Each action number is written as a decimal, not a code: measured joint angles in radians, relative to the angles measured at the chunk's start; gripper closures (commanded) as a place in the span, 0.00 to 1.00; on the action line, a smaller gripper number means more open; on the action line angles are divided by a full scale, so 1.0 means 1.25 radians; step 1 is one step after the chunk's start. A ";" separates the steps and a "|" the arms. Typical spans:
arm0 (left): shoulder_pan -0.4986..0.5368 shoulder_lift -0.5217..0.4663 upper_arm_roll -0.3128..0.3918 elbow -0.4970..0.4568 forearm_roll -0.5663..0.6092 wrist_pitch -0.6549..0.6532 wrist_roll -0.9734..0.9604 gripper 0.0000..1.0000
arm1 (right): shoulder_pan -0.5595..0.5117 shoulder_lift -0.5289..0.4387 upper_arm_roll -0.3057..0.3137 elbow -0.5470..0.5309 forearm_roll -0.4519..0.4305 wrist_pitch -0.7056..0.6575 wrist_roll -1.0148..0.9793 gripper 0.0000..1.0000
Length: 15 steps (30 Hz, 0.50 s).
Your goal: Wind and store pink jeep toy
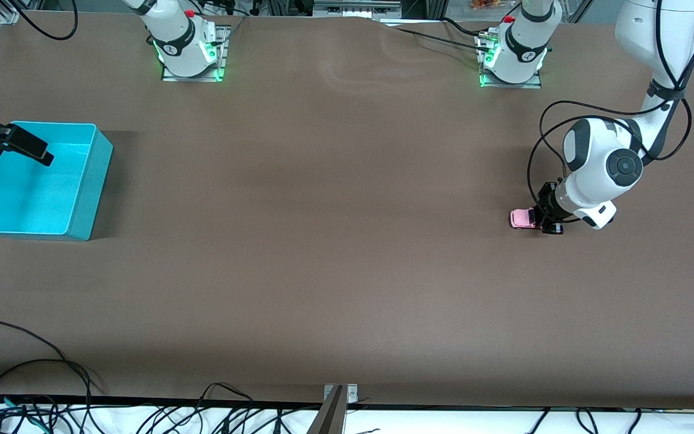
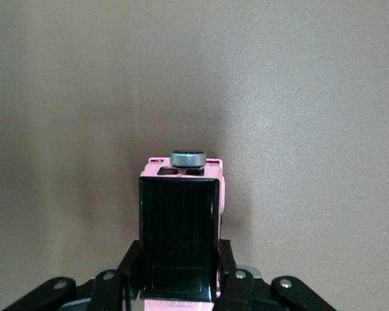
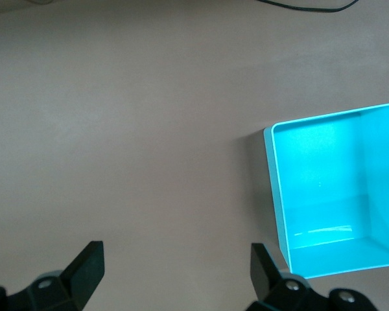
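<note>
One tiny glossy pink jeep toy [image 1: 523, 218], boxy with a black rear roof, is sitting on the matte brown table [image 1: 335, 241] near the left arm's edge, the left gripper [image 1: 544, 218] clamping its sides. Fingers spread wide, the right gripper [image 1: 37, 150] is hovering over the table beside the smooth turquoise bin [image 1: 85, 199].

High front cam facing robots; wrist cams close, tabletop [image 1: 335, 241] shared.

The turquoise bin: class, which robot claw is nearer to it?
Right. The right claw hangs open over the table beside the turquoise bin; the left claw is at the left arm's end of the table, shut on the pink jeep toy.
</note>
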 measured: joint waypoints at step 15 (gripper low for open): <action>0.024 0.002 0.001 0.002 0.036 0.000 0.000 0.78 | 0.000 0.000 -0.003 0.000 0.000 0.001 0.000 0.00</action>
